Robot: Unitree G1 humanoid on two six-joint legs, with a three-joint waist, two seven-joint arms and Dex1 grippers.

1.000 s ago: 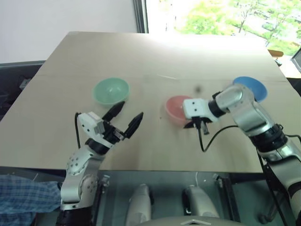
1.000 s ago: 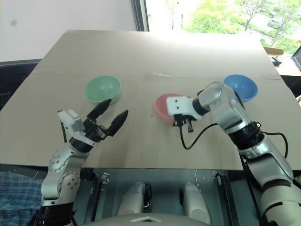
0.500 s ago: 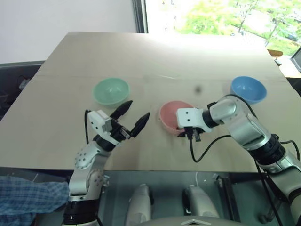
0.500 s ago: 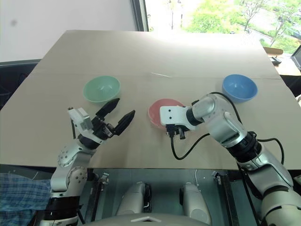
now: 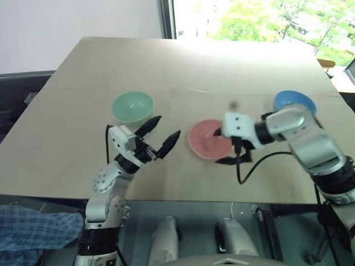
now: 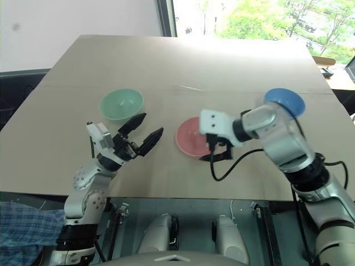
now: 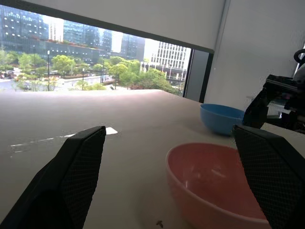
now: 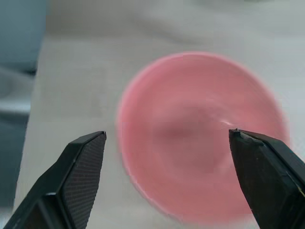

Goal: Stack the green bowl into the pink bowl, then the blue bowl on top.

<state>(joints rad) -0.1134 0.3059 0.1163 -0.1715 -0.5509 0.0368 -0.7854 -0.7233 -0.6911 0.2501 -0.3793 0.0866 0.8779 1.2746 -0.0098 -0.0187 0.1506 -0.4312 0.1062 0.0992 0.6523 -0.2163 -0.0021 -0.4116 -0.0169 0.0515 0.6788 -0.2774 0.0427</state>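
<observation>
Broad pale wooden table under a bright window, matte and flat, plenty of free space. Three bowls well apart: green bowl at left, pink bowl in the middle, blue bowl at right. Probably light, stiff, slick plastic; best pinched at the rim. Left hand spread wide, empty, just beside the green bowl. Right hand wide open over the pink bowl, holding nothing.

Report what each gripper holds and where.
Nothing. Left gripper open above bare table; right gripper open over the pink bowl.
</observation>
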